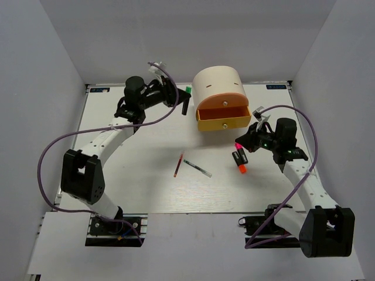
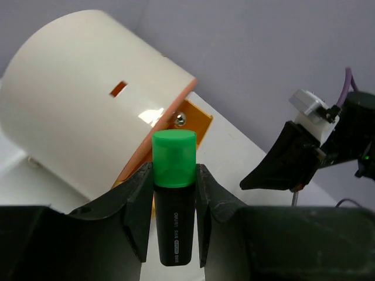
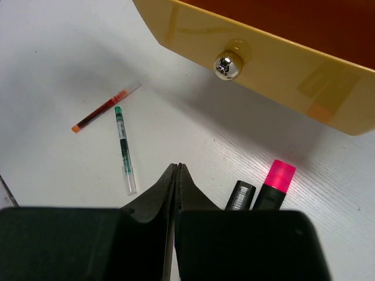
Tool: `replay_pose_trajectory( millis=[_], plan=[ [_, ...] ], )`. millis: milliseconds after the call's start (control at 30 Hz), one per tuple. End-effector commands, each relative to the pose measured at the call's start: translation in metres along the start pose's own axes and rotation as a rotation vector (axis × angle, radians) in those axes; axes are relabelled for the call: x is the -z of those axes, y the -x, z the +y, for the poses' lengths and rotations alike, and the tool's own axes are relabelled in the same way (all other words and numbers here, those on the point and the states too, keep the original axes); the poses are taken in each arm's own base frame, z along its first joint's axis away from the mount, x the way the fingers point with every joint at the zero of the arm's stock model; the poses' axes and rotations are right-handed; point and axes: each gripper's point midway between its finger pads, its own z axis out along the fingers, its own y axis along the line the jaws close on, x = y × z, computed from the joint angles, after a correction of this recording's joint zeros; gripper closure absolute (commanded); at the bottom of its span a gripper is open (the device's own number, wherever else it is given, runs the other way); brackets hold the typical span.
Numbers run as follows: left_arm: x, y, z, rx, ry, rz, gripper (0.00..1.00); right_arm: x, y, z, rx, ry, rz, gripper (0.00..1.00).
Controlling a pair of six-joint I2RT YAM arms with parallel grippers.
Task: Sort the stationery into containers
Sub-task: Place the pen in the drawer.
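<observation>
Now the left pincer (image 2: pixel 174 171) pinches a green-capped highlighter (image 2: pixel 174 225); the open yellow drawer (image 1: pixel 212 124) lies at four o'clock (right pincer (image 3: pixel 177 172) pressed together)

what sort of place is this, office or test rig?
Likely a lab test cell: plain walls box in a white table, two robot arms bolted at its near edge, just an organiser and pens.

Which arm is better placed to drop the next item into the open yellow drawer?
Left. The left hand grips a green-capped highlighter beside the organiser; the right hand is shut, empty, by the pink highlighter.
</observation>
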Motion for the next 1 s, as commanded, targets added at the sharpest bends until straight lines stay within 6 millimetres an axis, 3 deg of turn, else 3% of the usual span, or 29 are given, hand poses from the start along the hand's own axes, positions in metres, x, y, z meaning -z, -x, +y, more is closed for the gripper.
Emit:
replay_pose_trajectory(
  millis=[0, 167, 367, 400, 667, 833, 867, 900, 967],
  plan=[
    [-0.016, 0.025, -0.04, -0.212, -0.165, -0.061, 0.92, 0.006, 0.009, 0.002, 0.1, 0.007, -0.033, 1.0],
    [-0.05, 0.021, -0.048, -0.307, -0.203, -0.039, 0.92, 0.008, 0.01, 0.001, 0.094, 0.002, -0.035, 1.0],
    [-0.083, -0.002, -0.056, -0.373, -0.234, 0.01, 0.92, 0.012, 0.008, -0.004, 0.08, -0.022, -0.041, 1.0],
    [-0.09, -0.014, -0.052, -0.391, -0.218, 0.031, 0.92, 0.011, 0.008, -0.005, 0.085, -0.024, -0.043, 1.0],
    [-0.11, -0.045, -0.038, -0.521, -0.116, 0.103, 0.89, 0.014, 0.006, -0.01, 0.062, -0.042, -0.047, 1.0],
    [-0.116, -0.05, -0.028, -0.58, -0.043, 0.108, 0.88, 0.014, 0.006, -0.01, 0.062, -0.039, -0.047, 1.0],
    [-0.117, -0.057, -0.018, -0.586, -0.011, 0.121, 0.88, 0.014, 0.007, -0.01, 0.063, -0.037, -0.048, 1.0],
    [-0.118, -0.059, -0.022, -0.586, -0.02, 0.123, 0.88, 0.014, 0.008, -0.01, 0.064, -0.039, -0.048, 1.0],
    [-0.118, -0.057, -0.018, -0.597, 0.002, 0.12, 0.81, 0.014, 0.006, -0.01, 0.063, -0.034, -0.044, 0.99]
  ],
)
